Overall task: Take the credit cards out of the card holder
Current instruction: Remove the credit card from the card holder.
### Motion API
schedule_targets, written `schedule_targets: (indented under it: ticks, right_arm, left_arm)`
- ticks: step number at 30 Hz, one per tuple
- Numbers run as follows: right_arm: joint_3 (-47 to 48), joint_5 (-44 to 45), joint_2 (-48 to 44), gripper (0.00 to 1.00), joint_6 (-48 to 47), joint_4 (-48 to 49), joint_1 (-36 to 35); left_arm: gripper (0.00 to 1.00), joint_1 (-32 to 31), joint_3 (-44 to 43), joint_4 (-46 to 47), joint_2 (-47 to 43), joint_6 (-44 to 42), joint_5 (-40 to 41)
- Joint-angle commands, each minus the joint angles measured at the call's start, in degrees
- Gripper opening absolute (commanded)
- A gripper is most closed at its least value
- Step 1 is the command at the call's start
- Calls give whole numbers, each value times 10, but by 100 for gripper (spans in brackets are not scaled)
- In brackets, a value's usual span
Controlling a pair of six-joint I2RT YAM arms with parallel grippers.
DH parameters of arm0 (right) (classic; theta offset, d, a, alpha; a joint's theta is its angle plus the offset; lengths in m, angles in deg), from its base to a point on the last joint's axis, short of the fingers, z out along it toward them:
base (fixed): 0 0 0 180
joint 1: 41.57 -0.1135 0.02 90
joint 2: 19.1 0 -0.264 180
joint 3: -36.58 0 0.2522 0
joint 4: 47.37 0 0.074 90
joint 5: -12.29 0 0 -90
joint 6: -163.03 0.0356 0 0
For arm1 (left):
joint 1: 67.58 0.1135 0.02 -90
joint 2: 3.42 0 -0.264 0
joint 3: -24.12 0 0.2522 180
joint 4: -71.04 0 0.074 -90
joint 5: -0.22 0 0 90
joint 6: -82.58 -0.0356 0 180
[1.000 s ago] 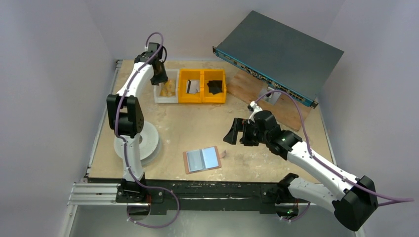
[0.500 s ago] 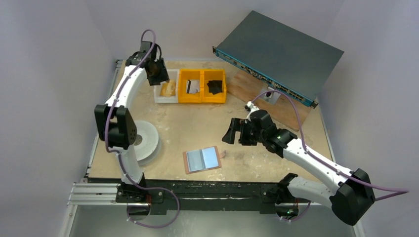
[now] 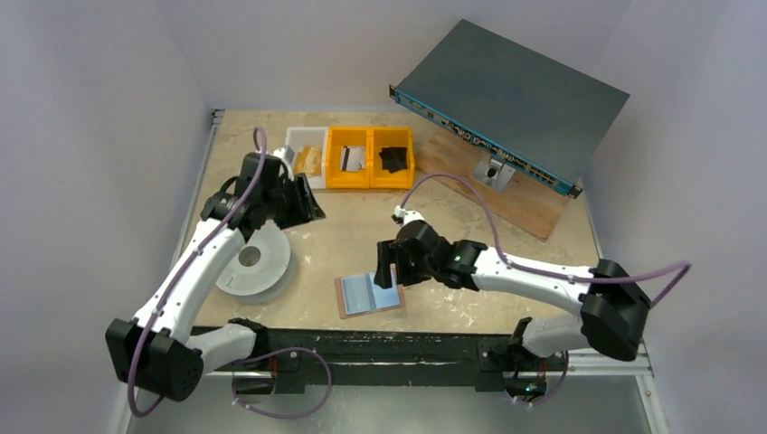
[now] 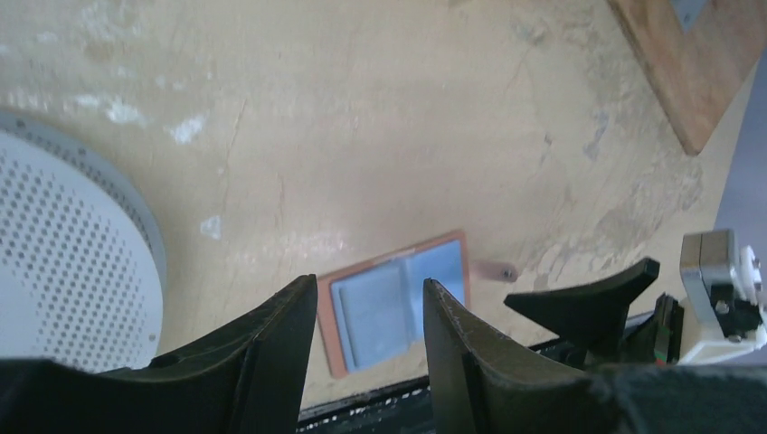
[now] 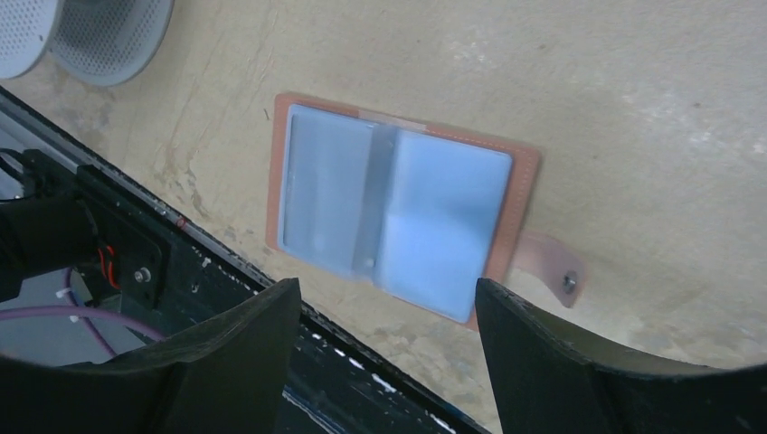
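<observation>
Well, the card holder (image 3: 370, 293) lies open and flat on the tabletop (image 3: 362, 226) near the front edge, with its pale blue inner faces up and its pinkish-tan rim showing all round. Its little snap tab (image 5: 552, 267) sticks out on the right side and rests on the tabletop. Whether cards sit under those shiny faces, I cannot tell.

My right tool (image 3: 387, 267) hangs over the right half of the card holder. From my right wrist, the two fingers (image 5: 244, 362) stand wide apart with nothing between them, and the open holder shows in the gap. I cannot tell whether a fingertip touches the leather.

My left tool (image 3: 303, 201) is up over bare tabletop, between the white perforated disc (image 3: 258, 262) and the row of bins, well apart from the card holder. Its fingers (image 4: 280, 353) are spread partway and empty; the holder shows far below between them.

At the back, several overlapping yellowish-gold pieces lie in the white bin (image 3: 294, 145). Just beside it stand two yellow bins: the left yellow bin (image 3: 339, 172) holds a pale flat piece I cannot make out, and the right yellow bin (image 3: 407, 172) holds a black piece (image 3: 393, 158). A grey rack box (image 3: 511, 90) rests tilted on a wooden board (image 3: 520, 212) at the far right.
</observation>
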Motion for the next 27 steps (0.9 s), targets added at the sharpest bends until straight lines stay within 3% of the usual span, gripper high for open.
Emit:
schedule_targets:
  ticks: [1,15,20,27]
  right_arm:
    - [56,61,59,70,20,20,-46]
    - [190,138,254,63,33,-46,-111]
    - [203,143,282,62,40,-59,-114]
    - [211,138,304,53,47,-64,-119]
  left_arm:
    - [46,-8,86,-8,-86,18,-25]
    - [47,-12,304,40,-208,73,-78]
    - [47,-12,350,64,-227,101,-90]
    - [47,-12,370,72,-229,103,-98]
